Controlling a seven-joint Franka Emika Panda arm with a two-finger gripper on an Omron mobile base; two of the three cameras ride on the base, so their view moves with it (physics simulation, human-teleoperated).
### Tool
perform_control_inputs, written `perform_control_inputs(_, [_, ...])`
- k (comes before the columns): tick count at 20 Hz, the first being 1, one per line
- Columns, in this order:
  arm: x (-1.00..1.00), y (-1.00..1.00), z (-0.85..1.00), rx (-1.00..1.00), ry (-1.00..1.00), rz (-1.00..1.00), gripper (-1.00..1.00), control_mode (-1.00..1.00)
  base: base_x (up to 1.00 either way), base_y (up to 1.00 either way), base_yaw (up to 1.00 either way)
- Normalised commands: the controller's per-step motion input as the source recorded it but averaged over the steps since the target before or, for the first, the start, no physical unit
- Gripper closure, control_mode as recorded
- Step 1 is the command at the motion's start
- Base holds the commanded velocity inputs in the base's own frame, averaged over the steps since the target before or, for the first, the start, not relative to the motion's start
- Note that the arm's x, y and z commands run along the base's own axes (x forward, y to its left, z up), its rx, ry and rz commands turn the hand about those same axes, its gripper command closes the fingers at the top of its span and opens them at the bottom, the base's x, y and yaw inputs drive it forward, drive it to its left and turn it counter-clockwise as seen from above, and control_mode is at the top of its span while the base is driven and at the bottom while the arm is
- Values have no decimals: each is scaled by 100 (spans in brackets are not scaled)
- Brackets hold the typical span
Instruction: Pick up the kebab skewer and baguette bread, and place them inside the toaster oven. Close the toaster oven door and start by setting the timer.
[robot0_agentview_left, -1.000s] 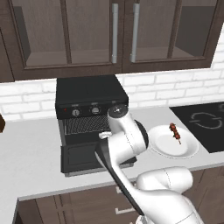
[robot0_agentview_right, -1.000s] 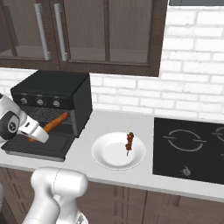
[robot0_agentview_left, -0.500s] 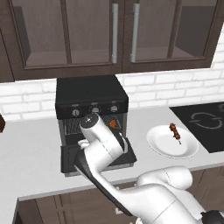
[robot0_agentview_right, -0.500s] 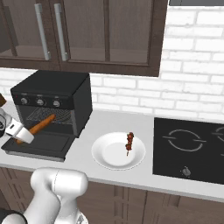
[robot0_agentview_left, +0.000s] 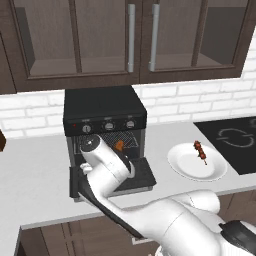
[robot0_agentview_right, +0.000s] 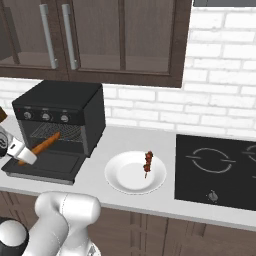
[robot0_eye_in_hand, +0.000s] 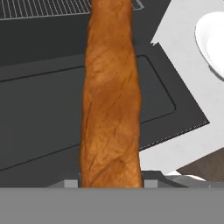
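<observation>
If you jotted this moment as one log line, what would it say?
gripper: shut on baguette bread | bread: over open toaster oven door, pointing at rack | kebab skewer: on white plate | toaster oven: open

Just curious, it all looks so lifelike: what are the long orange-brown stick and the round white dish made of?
The long orange-brown baguette bread looks like baked crust: matte, with mottled brown cracks. The round white plate seems glazed ceramic, smooth and evenly white, though plastic can't be ruled out.
</observation>
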Motion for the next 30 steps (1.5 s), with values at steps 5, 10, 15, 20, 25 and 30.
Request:
perform_control_inputs(5, [29, 1, -7, 0, 0, 0, 100, -100, 0, 0, 0])
perform_control_inputs(10, [22, 1, -12, 0, -2, 0, 100, -100, 0, 0, 0])
perform_control_inputs(15, [0, 25, 0, 0, -10, 7, 100, -100, 0, 0, 0])
perform_control_inputs(20, [6, 6, 13, 0, -3, 13, 100, -100, 0, 0, 0])
perform_control_inputs(25, [23, 0, 14, 0, 0, 6, 100, -100, 0, 0, 0])
perform_control_inputs(30, [40, 0, 16, 0, -1, 0, 100, -100, 0, 0, 0])
